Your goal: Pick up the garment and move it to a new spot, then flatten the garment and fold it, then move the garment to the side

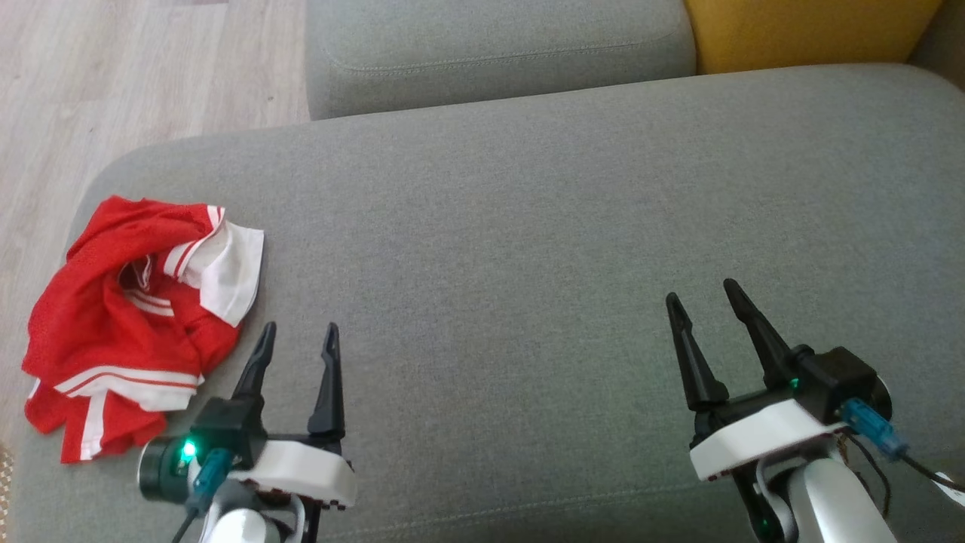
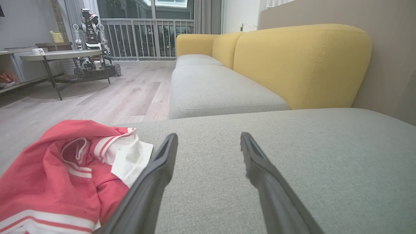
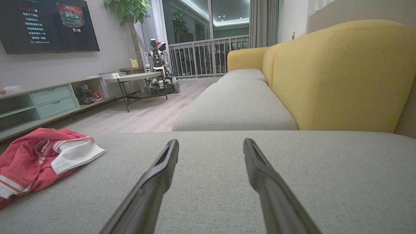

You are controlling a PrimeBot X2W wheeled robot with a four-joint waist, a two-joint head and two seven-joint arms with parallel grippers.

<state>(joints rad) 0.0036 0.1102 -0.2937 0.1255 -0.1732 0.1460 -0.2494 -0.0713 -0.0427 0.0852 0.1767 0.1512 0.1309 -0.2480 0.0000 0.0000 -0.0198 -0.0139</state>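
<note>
Step one, pick-up not yet begun. Left hand: fingers apart, nothing between them, well above the grey sofa seat. Right hand: same, apart and empty.

Garment, red mesh with white trim, sits in a crumpled heap just left of my left hand and slightly ahead. Its white end is closest and looks just clear of the hand. From my right hand it's well apart, far left. The heap lies near the seat's left edge, with wood floor beyond.

Next move, my read: left hand shifts left, drops onto the heap, pinches a thick fold. Risk: catching one layer only.

Further ahead: second grey cushion, yellow backrest.
</note>
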